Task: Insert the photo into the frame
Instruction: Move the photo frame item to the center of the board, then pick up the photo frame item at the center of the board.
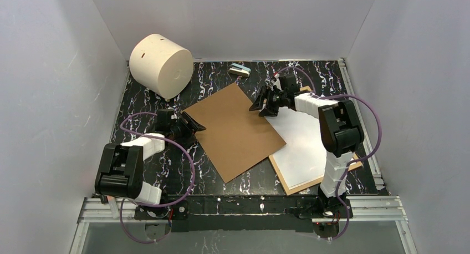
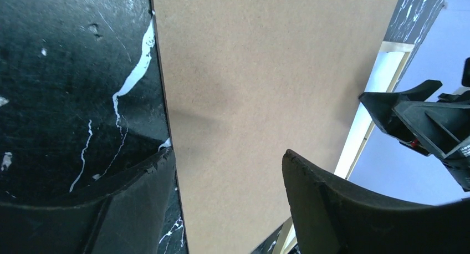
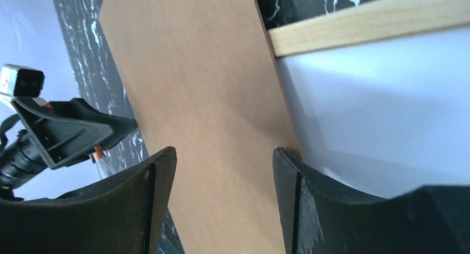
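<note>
The photo shows in none of the three views. It may lie under something, but that cannot be told. The frame [image 3: 360,22] lies flat at the right of the counter [image 1: 221,76], with its pale wood edge bordering a white sheet [image 1: 305,143]. The brown backing board [image 1: 235,129] lies askew, its right edge overlapping the frame and the rest resting on the counter.

The left hand [image 1: 188,126] sits at the board's left edge and the right hand [image 1: 265,104] at the middle of its right edge. Both are part open and hold nothing.

The step appears to be handling the board, either clearing it off the frame or squaring it over it. To do this well, each hand should pinch only the board's thin edge and both should close together. The board should then travel level, so that it neither twists nor drags the white sheet along.

The top view alone gives the whole layout, including a cream cylinder [image 1: 162,64] and a small grey-blue object [image 1: 240,70] at the back. It does not show how the fingers sit.

The left wrist view shows its fingers astride the board's edge, one over the bare counter and one over the board. The right wrist view shows its own pair over the board, one finger at the line where the board meets the white sheet. Each wrist view also shows the opposite hand across the board.
</note>
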### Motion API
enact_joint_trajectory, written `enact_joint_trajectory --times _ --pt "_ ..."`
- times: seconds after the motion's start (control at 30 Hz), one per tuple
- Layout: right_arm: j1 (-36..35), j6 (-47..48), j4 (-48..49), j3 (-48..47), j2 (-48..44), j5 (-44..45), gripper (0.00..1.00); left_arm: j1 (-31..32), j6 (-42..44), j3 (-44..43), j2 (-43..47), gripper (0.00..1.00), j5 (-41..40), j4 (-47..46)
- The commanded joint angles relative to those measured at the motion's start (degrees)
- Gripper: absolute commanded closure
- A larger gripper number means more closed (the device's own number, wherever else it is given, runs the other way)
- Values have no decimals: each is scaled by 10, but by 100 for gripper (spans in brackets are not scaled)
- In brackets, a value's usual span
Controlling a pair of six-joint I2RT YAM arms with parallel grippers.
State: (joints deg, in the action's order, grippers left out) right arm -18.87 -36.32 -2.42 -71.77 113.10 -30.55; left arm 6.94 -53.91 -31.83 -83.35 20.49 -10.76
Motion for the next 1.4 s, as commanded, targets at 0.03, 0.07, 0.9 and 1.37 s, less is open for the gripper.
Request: enact_joint_trajectory --times 0.03,0.07,0.9,1.37 --pt "7 80 -92 -1 -41 45 27 9 42 5 -31 30 -11 139" --pt "8 84 -100 -1 -39 51 26 10 44 3 -34 30 -11 141" --pt "6 151 -144 -38 -13 -85 25 10 62 -31 -103 31 85 110" --pt "8 82 -116 -10 -111 -294 40 10 84 -49 -114 34 71 130"
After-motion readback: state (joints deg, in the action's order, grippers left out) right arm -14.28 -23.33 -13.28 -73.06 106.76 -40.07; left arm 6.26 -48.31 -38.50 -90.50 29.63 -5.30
